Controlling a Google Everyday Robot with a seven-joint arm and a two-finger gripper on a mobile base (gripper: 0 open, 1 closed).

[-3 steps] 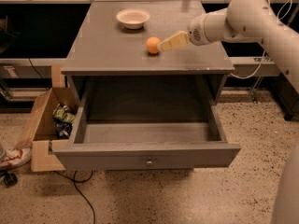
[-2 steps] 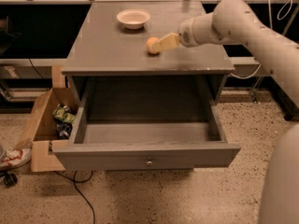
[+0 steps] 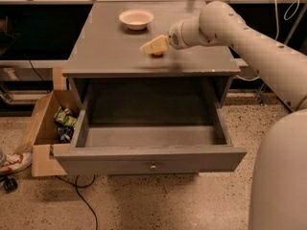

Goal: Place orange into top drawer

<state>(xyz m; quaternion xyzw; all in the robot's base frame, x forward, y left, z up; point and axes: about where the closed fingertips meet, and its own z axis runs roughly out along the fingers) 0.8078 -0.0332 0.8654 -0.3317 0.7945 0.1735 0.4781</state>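
Note:
The orange (image 3: 158, 54) rests on the grey cabinet top (image 3: 105, 51), near its middle, and only its lower edge shows. My gripper (image 3: 153, 46) reaches in from the right and sits right over the orange, covering most of it. The top drawer (image 3: 148, 159) is pulled wide open below the cabinet top, its inside bare, with a small metal knob (image 3: 153, 166) at the centre of its front panel.
A shallow cream-white bowl (image 3: 136, 18) stands at the back of the cabinet top. An open brown cardboard box (image 3: 42, 128) with packets sits on the floor at the left. A shoe (image 3: 12, 162) and a black cable (image 3: 81, 200) lie on the speckled floor.
My gripper has moved left across the cabinet top, from beside the orange to right over it. The orange is now mostly hidden. The drawer has not moved.

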